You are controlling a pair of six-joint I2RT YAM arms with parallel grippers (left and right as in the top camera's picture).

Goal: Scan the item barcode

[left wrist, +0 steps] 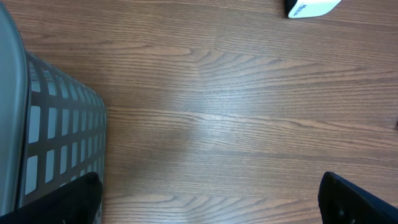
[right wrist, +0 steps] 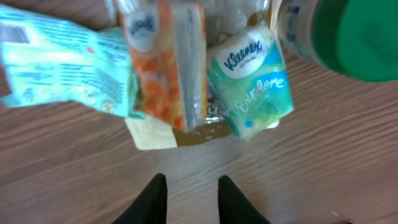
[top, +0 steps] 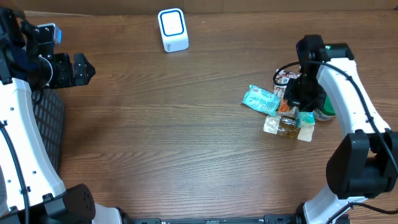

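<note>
Plainly, you have nothing scanned yet. From overhead, one white scanner (top: 172,30) stands at the far edge of the desk (top: 174,143), well apart from the pile of items (top: 286,126) under the right arm. One basket (top: 48,127) sits at the left.

In the left wrist view, the left fingers (left wrist: 74,205) stand wide apart over bare wood, holding nothing.

In the right wrist view, the right fingers (right wrist: 152,199) are slightly apart and grip nothing, so picking, carrying and scanning all remain. Just beyond them lie an orange Kleenex pack (right wrist: 165,68) and a teal Kleenex pack (right wrist: 252,81) (two in all), one teal pouch (right wrist: 56,62) and one green-lidded jar (right wrist: 348,37).
</note>
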